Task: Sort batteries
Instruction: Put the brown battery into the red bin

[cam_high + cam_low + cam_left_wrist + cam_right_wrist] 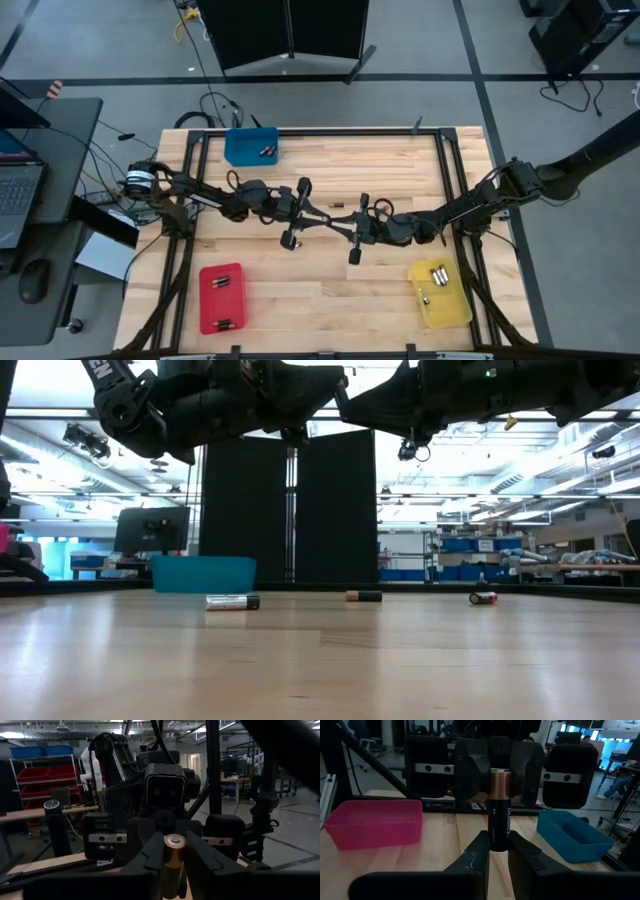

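Mid-bench handover: one battery (499, 810) is being clamped by both left claw (296, 213) and right claw (358, 228), above the bench (340, 290). Next, probably: one claw to be opened, cell carried to a tray.

One camera is looking straight down over the whole light wooden table (330, 290); another is peering level across its surface. Both wrist cameras are facing each other closely, sharing one copper-banded black battery (499, 810).
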`<state>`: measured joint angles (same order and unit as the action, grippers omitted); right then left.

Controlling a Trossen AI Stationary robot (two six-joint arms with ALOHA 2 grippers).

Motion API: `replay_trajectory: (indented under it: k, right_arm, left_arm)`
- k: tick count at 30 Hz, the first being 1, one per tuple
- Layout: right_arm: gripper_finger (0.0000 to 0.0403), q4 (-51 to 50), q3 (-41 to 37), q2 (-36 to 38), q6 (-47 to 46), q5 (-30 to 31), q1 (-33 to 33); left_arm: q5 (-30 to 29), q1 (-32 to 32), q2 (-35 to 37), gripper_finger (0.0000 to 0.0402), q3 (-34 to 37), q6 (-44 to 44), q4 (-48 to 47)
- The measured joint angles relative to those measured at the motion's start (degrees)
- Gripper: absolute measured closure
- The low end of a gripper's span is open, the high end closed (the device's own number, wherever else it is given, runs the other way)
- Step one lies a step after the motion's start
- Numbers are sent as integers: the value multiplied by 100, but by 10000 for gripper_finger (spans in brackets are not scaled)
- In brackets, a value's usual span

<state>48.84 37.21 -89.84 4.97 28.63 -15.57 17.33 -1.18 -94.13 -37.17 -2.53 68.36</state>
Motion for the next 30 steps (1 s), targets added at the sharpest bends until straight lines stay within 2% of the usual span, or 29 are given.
replay_trajectory:
  k: [4,12,17,23,30]
  right_arm:
    - [344,-5,0,0,-8,-17,1]
    - [237,-159,2,0,-179,-66,105]
    - [198,-203,9,7,-92,-60,182]
    - [193,-546,9,7,111,-16,348]
    - [222,-1130,9,7,102,-32,718]
  left_arm:
    - [-6,8,0,348,0,-52,-16]
    - [-17,10,70,348,2,-30,-185]
    - [-130,9,470,348,7,-199,-831]
    - [-331,84,1282,349,9,-520,-2033]
    - [-915,322,2444,349,9,-584,-4166]
